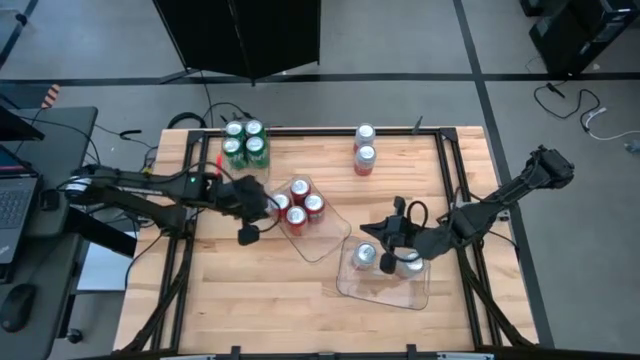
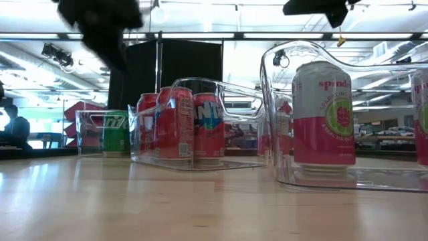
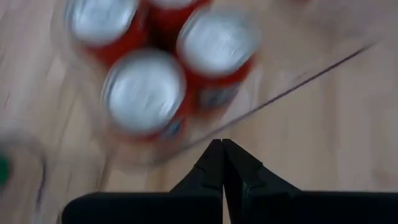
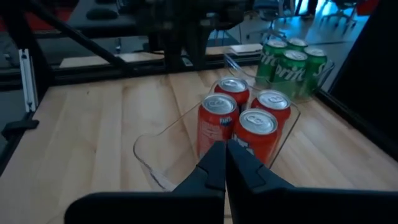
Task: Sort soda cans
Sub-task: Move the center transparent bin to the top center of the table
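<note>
Closed together and empty, the left claw (image 3: 222,144) hovers just beside the tray (image 3: 292,93) of four red cans (image 3: 144,93), while the right claw (image 4: 225,146), also closed, faces them.

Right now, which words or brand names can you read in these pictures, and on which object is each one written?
"spindr", cut off: white-and-pink can in the near clear tray.
"NT", part of a longer word: red can in the middle tray.
"Sprite", partly hidden: green cans.
Small print under "spindr": too small to read.
</note>
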